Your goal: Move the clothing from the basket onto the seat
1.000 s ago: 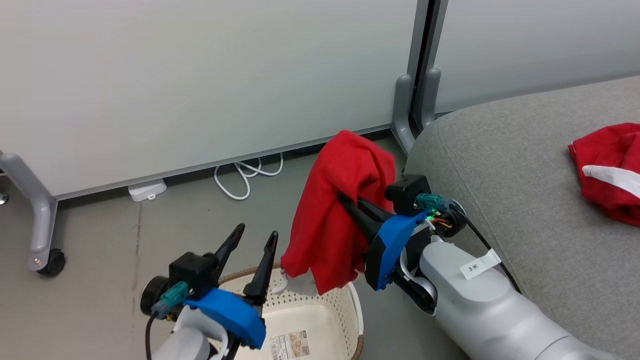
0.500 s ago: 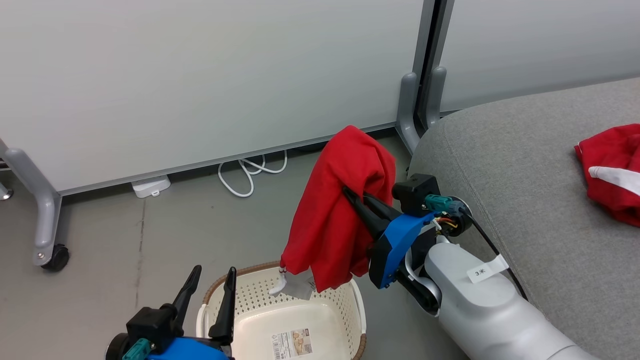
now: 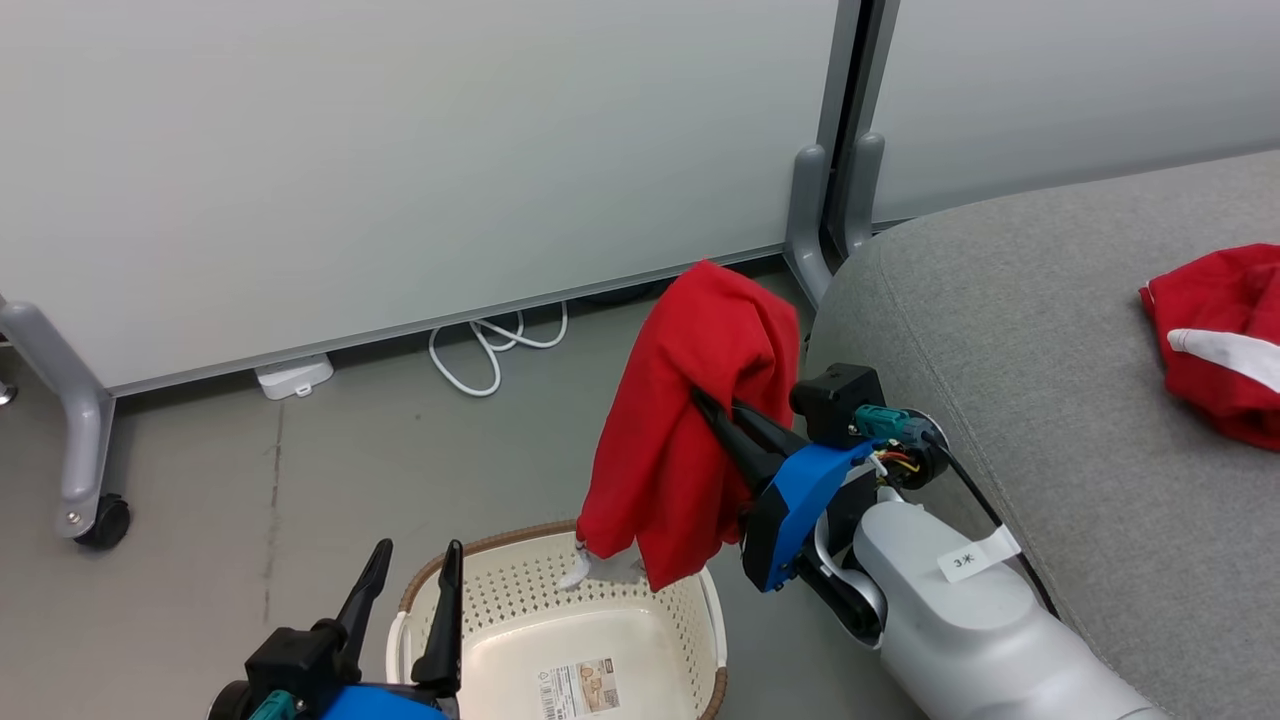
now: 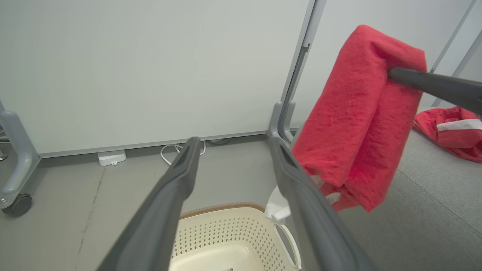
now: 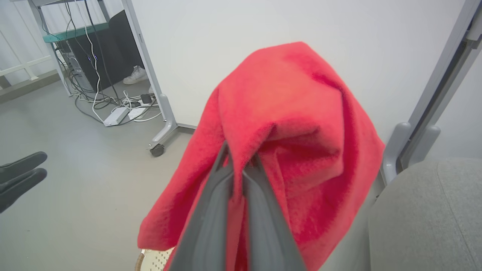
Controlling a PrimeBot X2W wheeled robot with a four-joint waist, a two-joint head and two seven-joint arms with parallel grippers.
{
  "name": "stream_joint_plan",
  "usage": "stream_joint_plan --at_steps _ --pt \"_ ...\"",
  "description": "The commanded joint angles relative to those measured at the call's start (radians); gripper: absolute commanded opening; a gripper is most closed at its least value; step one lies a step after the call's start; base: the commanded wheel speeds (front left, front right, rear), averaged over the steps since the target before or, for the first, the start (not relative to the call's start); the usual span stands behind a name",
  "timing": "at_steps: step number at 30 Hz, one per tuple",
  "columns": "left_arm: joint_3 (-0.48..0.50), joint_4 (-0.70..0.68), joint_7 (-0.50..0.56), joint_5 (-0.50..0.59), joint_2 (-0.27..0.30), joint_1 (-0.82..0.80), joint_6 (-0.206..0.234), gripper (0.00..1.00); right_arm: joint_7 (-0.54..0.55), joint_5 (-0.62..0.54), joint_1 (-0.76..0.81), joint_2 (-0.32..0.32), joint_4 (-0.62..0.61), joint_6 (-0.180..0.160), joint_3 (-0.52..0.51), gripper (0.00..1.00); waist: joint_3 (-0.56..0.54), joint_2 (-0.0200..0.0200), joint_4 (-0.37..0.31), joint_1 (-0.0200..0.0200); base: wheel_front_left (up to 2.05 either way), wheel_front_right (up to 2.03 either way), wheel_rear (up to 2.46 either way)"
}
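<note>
- My right gripper [image 3: 705,405] is clamped on the plain red garment [image 3: 660,450]. Fingers are pressed together in the right wrist view and the tips are buried in the fabric.
- The garment hangs in the air over the far right corner of the basket [image 3: 530,600], just beside the seat's [image 3: 1000,330] left edge. Its white tag [image 3: 600,568] dangles at the basket's far rim; can't tell if it touches.
- My left gripper [image 3: 419,550] is apart and empty, at the basket's far left corner. Its body is cut off by the pic's bottom edge.
- Basket interior is bare exc. a label [image 3: 580,688] on the floor, half cropped and w/ print too small to read.
- The striped red garment [image 3: 1215,340] lies crumpled on the seat, well away from the left edge. Its right part is cropped by the pic.
- Background: white cable [image 3: 495,350] coiled on the floor at the foot of a grey partition [image 3: 400,150].
</note>
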Motion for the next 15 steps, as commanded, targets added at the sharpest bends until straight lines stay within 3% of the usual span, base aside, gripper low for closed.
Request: stream_joint_plan --at_steps 1,7,15 --pt "0.010 -0.002 -0.003 0.007 -0.003 0.010 -0.005 1.00 -0.006 -0.004 0.011 -0.002 -0.006 0.000 0.000 0.00 0.001 0.0000 -0.008 0.0000 0.00 0.00 0.00" --pt "0.027 -0.009 -0.003 0.023 -0.010 0.024 -0.010 1.00 -0.006 -0.001 0.015 -0.002 -0.013 0.000 0.003 0.00 0.010 0.0000 -0.061 0.0000 0.00 0.00 0.00" --pt "0.020 -0.025 -0.003 0.023 -0.004 0.005 -0.007 1.00 -0.006 -0.009 0.016 -0.002 -0.012 0.000 -0.005 0.00 0.029 0.0000 -0.195 0.0000 0.00 0.00 0.00"
